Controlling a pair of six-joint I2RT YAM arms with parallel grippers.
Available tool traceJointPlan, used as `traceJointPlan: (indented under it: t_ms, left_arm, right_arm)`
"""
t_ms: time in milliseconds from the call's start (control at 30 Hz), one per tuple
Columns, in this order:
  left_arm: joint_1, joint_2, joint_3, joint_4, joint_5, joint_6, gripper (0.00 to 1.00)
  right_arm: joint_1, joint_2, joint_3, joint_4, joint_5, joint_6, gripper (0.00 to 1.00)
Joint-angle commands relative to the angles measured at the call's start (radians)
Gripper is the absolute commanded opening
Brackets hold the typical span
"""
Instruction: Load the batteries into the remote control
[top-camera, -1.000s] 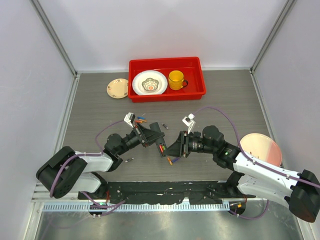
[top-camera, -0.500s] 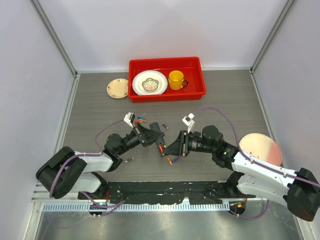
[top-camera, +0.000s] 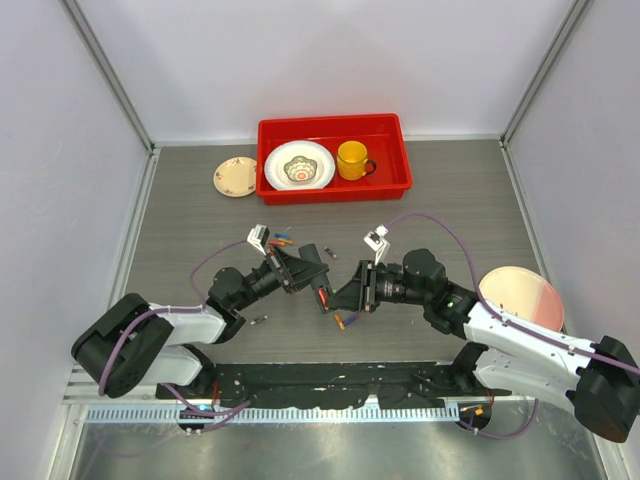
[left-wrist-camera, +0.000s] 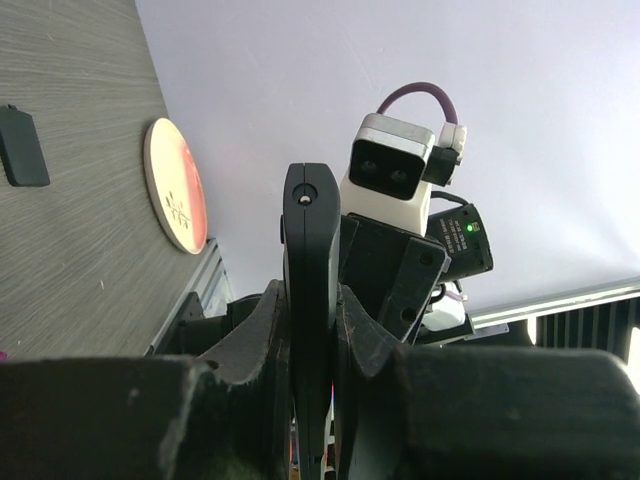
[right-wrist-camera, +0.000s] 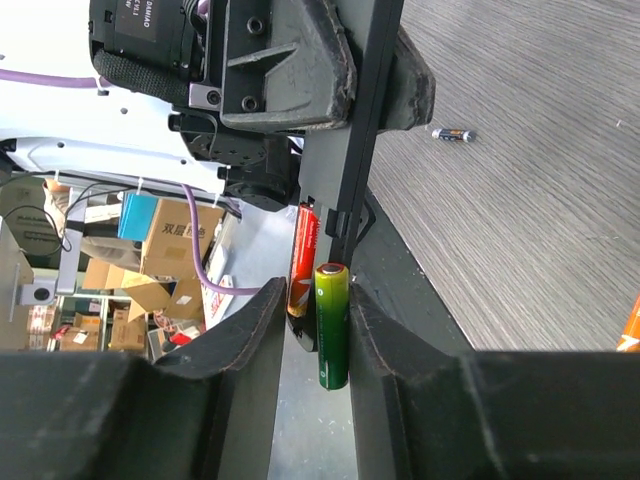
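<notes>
Left end effector is clamped on the remote control, edge-on, up off the counter between the arms. Right end effector pinches a green battery, its tip at the open bay beside a red battery that looks seated.

Risks: skewed entry jams on the bay lip, and the push then levers the remote out of the clamp or the cell slips. Polarity can't be read.

Remote: slim, matte black bar. A spare battery lies on the counter.

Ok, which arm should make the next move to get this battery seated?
Right. The right gripper holds the green battery, its tip right at the remote control, beside a red battery. The left gripper is clamped on the remote control, so it should probably just brace.
</notes>
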Motion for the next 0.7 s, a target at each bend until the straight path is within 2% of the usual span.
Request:
traceJointPlan:
  t_ms: [0,133,300,533,633,667]
  left_arm:
    - [-0.002,0.001,-0.010,0.253,-0.041,0.029,0.00]
    - [0.000,0.008,-0.018,0.235,-0.065,0.041,0.00]
    - [0.003,0.016,-0.012,0.215,-0.078,0.050,0.00]
    - [0.006,0.030,0.004,0.203,-0.071,0.053,0.00]
    - [0.008,0.033,0.008,0.203,-0.069,0.050,0.00]
    - [0.006,0.034,0.008,0.203,-0.069,0.053,0.00]
  right_arm:
    - [-0.011,-0.022,0.078,-0.084,0.006,-0.044,0.39]
    - [-0.021,-0.044,0.101,-0.146,0.003,-0.061,0.42]
    - [-0.029,-0.059,0.093,-0.161,-0.008,-0.054,0.41]
    - [-0.037,-0.050,0.073,-0.121,-0.017,-0.027,0.29]
    - [-0.041,-0.036,0.072,-0.111,-0.017,-0.024,0.21]
    - [-0.041,-0.033,0.072,-0.111,-0.020,-0.024,0.14]
